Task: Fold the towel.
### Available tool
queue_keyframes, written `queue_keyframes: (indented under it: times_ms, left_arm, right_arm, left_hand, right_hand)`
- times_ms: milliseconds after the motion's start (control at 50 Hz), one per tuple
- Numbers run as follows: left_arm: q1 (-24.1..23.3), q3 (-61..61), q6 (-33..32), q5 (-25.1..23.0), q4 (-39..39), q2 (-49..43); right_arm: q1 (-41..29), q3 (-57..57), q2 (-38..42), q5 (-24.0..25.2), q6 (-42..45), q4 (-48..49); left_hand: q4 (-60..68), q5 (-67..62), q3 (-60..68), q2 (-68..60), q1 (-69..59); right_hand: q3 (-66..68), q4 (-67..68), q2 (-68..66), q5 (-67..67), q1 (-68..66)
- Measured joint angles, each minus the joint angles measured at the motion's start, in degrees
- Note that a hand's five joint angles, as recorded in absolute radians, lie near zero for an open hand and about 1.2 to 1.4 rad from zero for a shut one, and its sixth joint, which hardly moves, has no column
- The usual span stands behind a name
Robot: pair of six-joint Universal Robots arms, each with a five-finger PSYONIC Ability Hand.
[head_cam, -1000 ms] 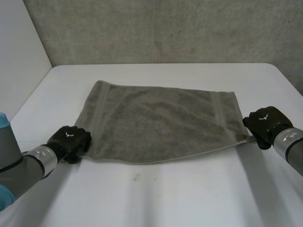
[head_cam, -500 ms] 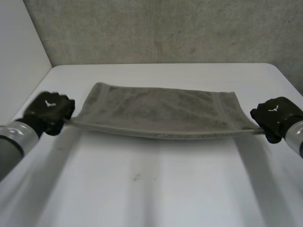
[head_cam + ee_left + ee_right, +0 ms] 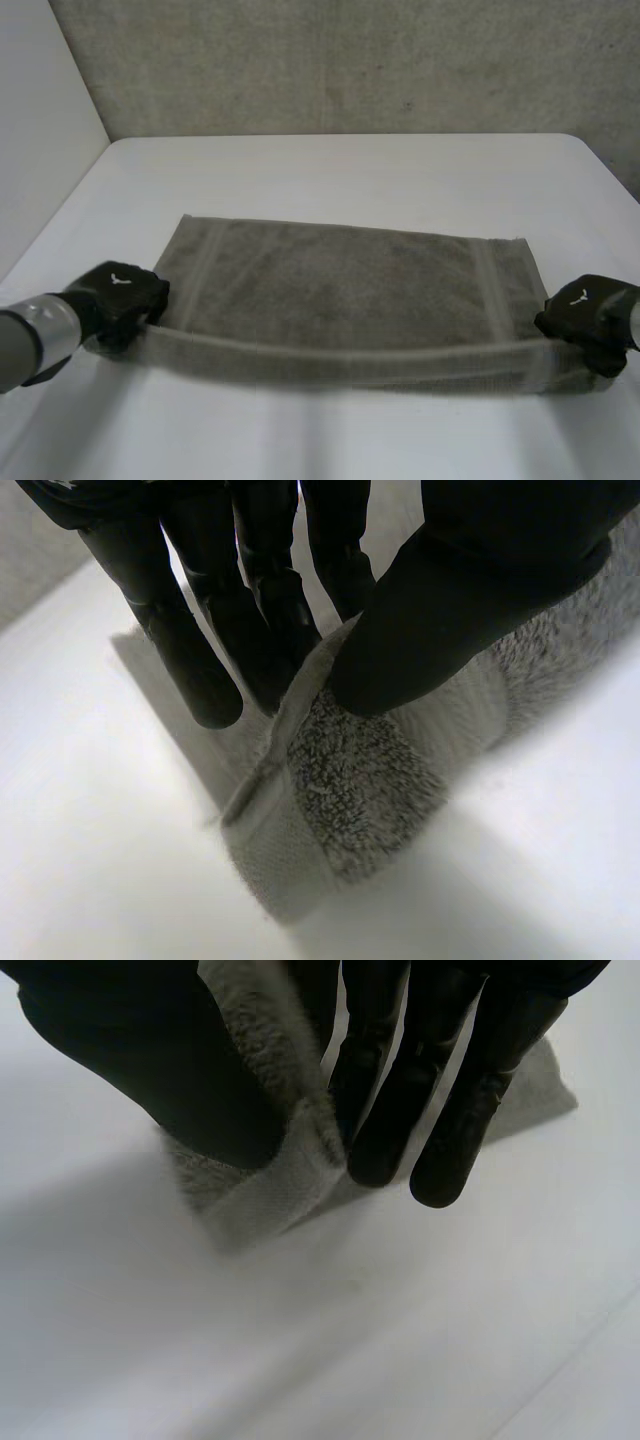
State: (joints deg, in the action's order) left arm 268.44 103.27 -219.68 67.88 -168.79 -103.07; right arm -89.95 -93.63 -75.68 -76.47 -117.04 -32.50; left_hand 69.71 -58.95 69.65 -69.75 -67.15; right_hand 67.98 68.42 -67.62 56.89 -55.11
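**Head view: both hands pinch the towel's near corners**

Head view is where I start. The grey towel is spread on the white table, with most of it lying between my two hands and beyond them. The left hand is at one end of the edge closest to the hands, and the right hand is at the other end, well apart from it. That edge runs from hand to hand as a long, slightly sagging band. It looks lifted clear of the table there, with a shadow beneath it, but I cannot tell whether the middle of it touches down. The opposite edge lies flat on the table, away from both hands.

In the left wrist view, the thumb clamps the towel's corner against the fingers. The hem stands up between them, so this hand has a firm pinch on the cloth. The tip of the corner, with its woven border strip, hangs just past the fingertips, above the table.

In the right wrist view I read the same grip. The thumb and the nearly straight fingers close on the other corner from either side. A short flap of the border pokes out just beyond the thumb tip, and more of the towel trails off behind the fingers.
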Motion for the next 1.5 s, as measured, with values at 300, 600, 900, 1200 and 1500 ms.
queue_keyframes:
  times_ms: [300, 600, 900, 1200, 1500]
  left_arm:
    - [-5.81, -20.21, 1.05, 1.33, -15.38, -19.13]
    - [-9.27, -37.84, 3.74, 3.51, -26.41, -35.16]
    - [-10.98, -44.97, 3.59, 3.19, -27.37, -41.16]
    - [-12.01, -28.6, 3.87, 3.46, -28.91, -24.72]
    - [-8.41, -9.0, 16.49, 2.97, -27.61, -7.25]
  right_arm:
    - [-6.76, 15.3, 16.77, -7.07, -12.18, 19.47]
    - [-10.45, 24.67, 26.23, -14.07, -16.27, 37.05]
    - [-12.06, 29.16, 31.54, -17.01, -16.16, 38.62]
    - [-11.08, 16.36, 11.87, -14.3, -26.56, 36.48]
    - [-4.02, -8.9, 2.69, -3.72, -28.12, 36.79]
  left_hand:
    - [0.0, -0.01, 0.0, 0.0, 0.0]
    - [0.01, -0.28, 0.0, -0.01, -0.26]
    - [-51.07, 49.63, -51.36, 51.61, 49.53]
    - [-60.01, 57.33, -60.05, 60.17, 57.11]
    - [-60.07, 57.38, -60.12, 60.25, 57.12]
  right_hand:
    - [0.0, 0.0, 0.0, 0.0, 0.0]
    - [0.0, 0.0, 0.0, 0.0, 0.0]
    - [-52.73, -52.7, 51.98, -49.87, 41.86]
    - [-55.8, -55.37, 54.37, -53.25, 43.11]
    - [-55.68, -55.35, 54.34, -53.28, 43.11]
